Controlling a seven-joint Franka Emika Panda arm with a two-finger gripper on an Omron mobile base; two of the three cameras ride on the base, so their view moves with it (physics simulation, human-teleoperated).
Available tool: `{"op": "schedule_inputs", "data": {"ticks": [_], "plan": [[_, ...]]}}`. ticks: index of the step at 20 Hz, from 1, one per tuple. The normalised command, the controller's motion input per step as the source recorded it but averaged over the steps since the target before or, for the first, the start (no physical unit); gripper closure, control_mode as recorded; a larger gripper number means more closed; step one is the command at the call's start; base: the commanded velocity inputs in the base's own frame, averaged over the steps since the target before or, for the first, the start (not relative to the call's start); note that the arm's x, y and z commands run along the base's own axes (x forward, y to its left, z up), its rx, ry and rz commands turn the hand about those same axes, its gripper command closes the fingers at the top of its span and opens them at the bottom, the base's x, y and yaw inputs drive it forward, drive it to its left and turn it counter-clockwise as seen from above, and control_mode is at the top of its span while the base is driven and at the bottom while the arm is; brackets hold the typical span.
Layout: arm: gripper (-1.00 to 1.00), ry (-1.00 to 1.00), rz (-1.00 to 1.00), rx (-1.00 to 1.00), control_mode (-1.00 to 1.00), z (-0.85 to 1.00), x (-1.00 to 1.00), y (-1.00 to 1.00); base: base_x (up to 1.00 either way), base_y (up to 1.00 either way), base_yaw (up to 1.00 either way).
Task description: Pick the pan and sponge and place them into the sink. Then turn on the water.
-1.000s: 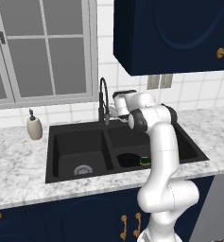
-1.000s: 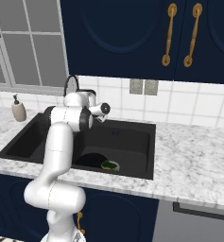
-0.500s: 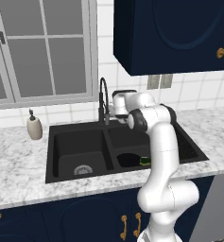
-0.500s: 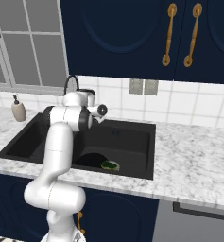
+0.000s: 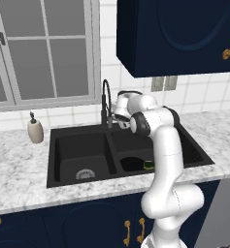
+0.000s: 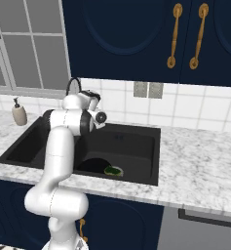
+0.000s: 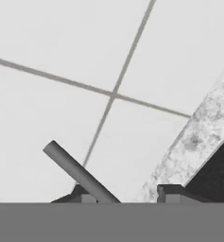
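Behind the sink [image 5: 63,145], the end effector [image 7: 127,196] is open at the faucet lever [image 7: 78,172]; pan [image 6: 95,166] and sponge [image 6: 113,170] lie in the right basin, soap dispenser [image 5: 35,131] on the table [image 5: 19,164]

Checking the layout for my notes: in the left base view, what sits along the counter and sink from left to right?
Soap dispenser → left basin's drain → faucet → pan → sponge.
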Motion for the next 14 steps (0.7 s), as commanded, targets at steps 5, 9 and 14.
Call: {"op": "schedule_inputs", "data": {"ticks": [5, 9, 14], "plan": [[1.00, 0.14, -0.02, 0.44, -1.00, -0.10, 0.05, -0.31, 0.00, 0.00, 0.00], [1.00, 0.04, 0.00, 0.14, -1.00, -0.04, 0.00, -0.13, 0.00, 0.00, 0.00], [1.00, 0.00, 0.00, 0.00, -1.00, 0.00, 0.00, 0.00, 0.00, 0.00, 0.00]]}}
